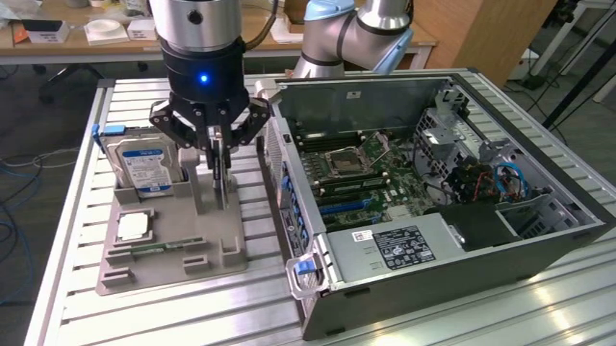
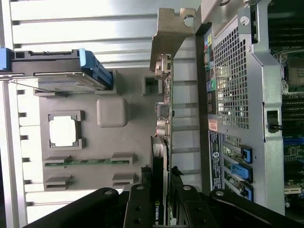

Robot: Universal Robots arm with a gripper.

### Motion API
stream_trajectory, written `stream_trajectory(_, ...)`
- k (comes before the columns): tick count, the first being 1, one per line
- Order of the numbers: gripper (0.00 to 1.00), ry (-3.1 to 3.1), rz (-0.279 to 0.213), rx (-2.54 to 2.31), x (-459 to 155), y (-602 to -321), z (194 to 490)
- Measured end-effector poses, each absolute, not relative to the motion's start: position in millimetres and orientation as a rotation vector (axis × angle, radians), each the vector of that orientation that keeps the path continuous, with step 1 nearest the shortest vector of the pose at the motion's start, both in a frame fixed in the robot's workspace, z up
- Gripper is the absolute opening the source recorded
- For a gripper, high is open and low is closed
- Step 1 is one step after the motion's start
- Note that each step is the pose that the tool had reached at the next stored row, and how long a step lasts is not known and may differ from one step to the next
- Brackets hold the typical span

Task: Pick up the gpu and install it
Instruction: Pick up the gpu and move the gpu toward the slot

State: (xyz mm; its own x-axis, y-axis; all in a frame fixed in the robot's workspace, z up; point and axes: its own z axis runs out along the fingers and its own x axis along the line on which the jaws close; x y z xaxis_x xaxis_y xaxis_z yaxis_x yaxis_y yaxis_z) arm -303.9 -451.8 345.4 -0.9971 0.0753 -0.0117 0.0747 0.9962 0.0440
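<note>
The gpu (image 1: 223, 180) is a thin dark card standing on edge over the grey holder tray (image 1: 221, 252), just beside the open computer case (image 1: 433, 180). My gripper (image 1: 219, 155) points straight down and is shut on the card's upper edge, one finger on each face. In the wrist view the gpu (image 2: 167, 95) runs away from the gripper (image 2: 162, 190) as a green edge that ends in its silver bracket (image 2: 171, 33). I cannot tell whether the card's lower edge still touches the tray.
On the tray stand a hard drive (image 1: 144, 162) with a blue label, a square processor chip (image 1: 133, 227) and a narrow memory stick (image 1: 159, 247). The case's perforated rear wall (image 2: 232, 95) is close beside the card. Blue card slots (image 1: 347, 207) lie on the motherboard inside.
</note>
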Motion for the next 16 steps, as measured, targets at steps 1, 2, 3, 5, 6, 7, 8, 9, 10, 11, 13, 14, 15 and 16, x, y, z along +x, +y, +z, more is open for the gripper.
stream_trajectory(1,0.26,3.125,0.068,0.117,-303.9,-451.8,346.6)
stream_trajectory(2,0.26,3.125,0.068,0.117,-303.9,-451.8,347.5)
stream_trajectory(3,0.26,3.125,0.068,0.117,-303.9,-451.8,348.3)
stream_trajectory(5,0.26,3.125,0.068,0.117,-303.9,-451.8,350.2)
stream_trajectory(6,0.26,3.125,0.068,0.117,-303.9,-451.8,351.3)
stream_trajectory(7,0.26,3.125,0.068,0.117,-303.9,-451.8,352.3)
stream_trajectory(8,0.26,3.125,0.068,0.117,-303.9,-451.8,353.3)
stream_trajectory(9,0.26,3.125,0.068,0.117,-303.9,-451.8,354.1)
stream_trajectory(10,0.26,3.125,0.068,0.117,-303.9,-451.8,355.0)
stream_trajectory(11,0.26,3.125,0.068,0.117,-303.9,-451.8,355.9)
stream_trajectory(13,0.26,3.125,0.068,0.117,-303.9,-451.8,357.4)
stream_trajectory(14,0.26,3.125,0.068,0.117,-303.9,-451.8,358.1)
stream_trajectory(15,0.26,3.125,0.068,0.117,-303.9,-451.8,358.8)
stream_trajectory(16,0.26,3.125,0.068,0.117,-303.9,-451.8,359.4)
